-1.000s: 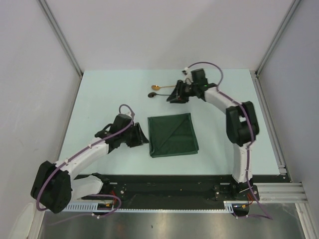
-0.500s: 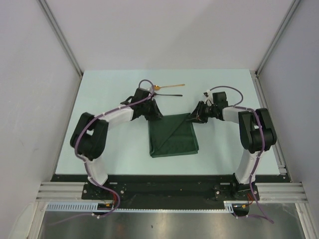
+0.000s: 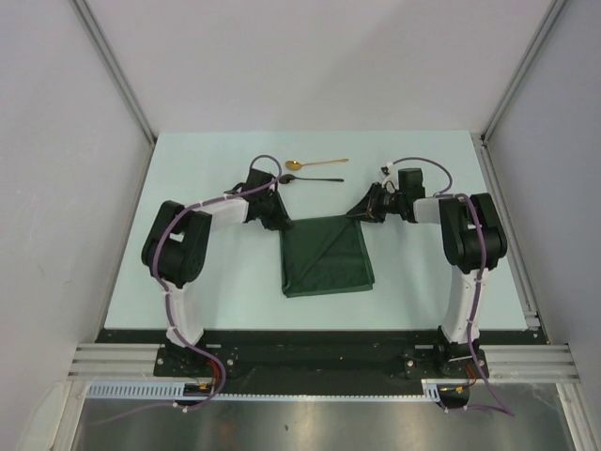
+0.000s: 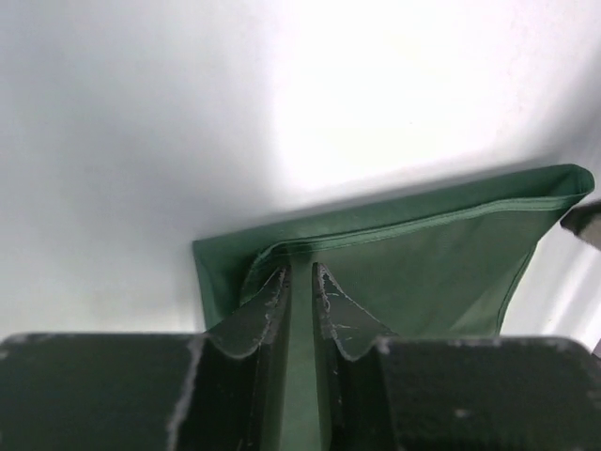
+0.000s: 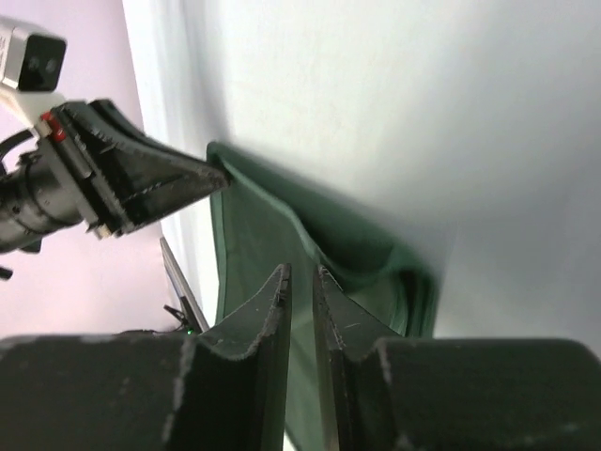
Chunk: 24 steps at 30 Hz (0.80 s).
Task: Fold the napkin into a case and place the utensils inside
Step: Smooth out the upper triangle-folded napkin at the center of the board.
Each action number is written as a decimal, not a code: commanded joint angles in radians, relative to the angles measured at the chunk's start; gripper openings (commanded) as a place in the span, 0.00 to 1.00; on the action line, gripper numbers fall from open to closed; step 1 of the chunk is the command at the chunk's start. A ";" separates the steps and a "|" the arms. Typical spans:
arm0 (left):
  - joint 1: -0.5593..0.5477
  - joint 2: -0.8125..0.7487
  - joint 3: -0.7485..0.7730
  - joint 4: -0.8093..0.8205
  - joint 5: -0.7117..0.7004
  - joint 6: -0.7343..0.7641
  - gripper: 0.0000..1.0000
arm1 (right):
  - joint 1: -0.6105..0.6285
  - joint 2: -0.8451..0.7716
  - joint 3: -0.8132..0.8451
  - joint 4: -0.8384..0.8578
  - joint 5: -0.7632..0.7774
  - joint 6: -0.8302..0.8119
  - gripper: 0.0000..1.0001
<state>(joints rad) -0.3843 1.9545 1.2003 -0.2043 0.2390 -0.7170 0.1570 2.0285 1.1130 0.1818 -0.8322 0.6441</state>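
The dark green napkin lies folded to a rough square mid-table. My left gripper is at its far-left corner, and my right gripper is at its far-right corner. In the left wrist view the gripper is nearly closed, with the napkin's raised edge just past the fingertips. In the right wrist view the gripper pinches the napkin's lifted corner. The gold spoon and the black spoon lie side by side beyond the napkin.
The spoons lie just behind the left gripper, close to its wrist. Metal frame rails run along the table's right and left sides. The left gripper's fingers show in the right wrist view, across the cloth.
The left arm swung from the near left up to the napkin's far-left corner. The right arm drew back from the spoons to the far-right corner. Both grippers have closed at the cloth edge.
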 commanded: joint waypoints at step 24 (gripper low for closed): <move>-0.171 -0.411 -0.519 0.183 0.178 0.018 0.15 | 0.007 0.182 0.154 0.010 -0.019 -0.014 0.17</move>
<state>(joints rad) -0.5560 1.6253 0.7246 -0.0902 0.4240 -0.6827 0.1581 2.1906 1.2282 0.2134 -0.8642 0.6662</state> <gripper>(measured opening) 0.155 0.165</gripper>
